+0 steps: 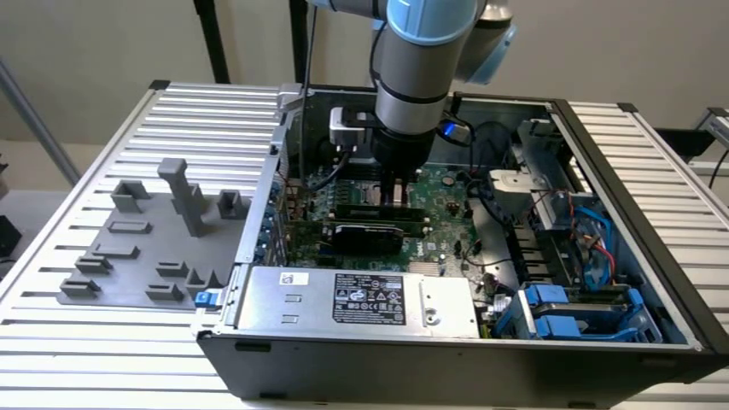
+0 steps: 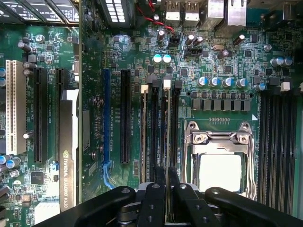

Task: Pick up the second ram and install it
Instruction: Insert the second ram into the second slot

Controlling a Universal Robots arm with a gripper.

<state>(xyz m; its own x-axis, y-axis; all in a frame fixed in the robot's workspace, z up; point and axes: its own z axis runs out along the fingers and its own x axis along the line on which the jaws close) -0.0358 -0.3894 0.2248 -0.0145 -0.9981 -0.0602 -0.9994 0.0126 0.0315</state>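
My gripper reaches down into the open computer case, just over the memory slots of the green motherboard. In the wrist view its two black fingers are pressed together on the second ram. I see the ram edge-on as a thin pale line running along a dark slot, with a white latch at its far end. Whether it is seated in the slot I cannot tell. Another thin stick stands in a neighbouring slot.
A black graphics card sits close beside the memory slots, and the CPU socket lies on their other side. The power supply, cables and blue drive bays crowd the case. A grey fixture plate lies on the exterior view's left.
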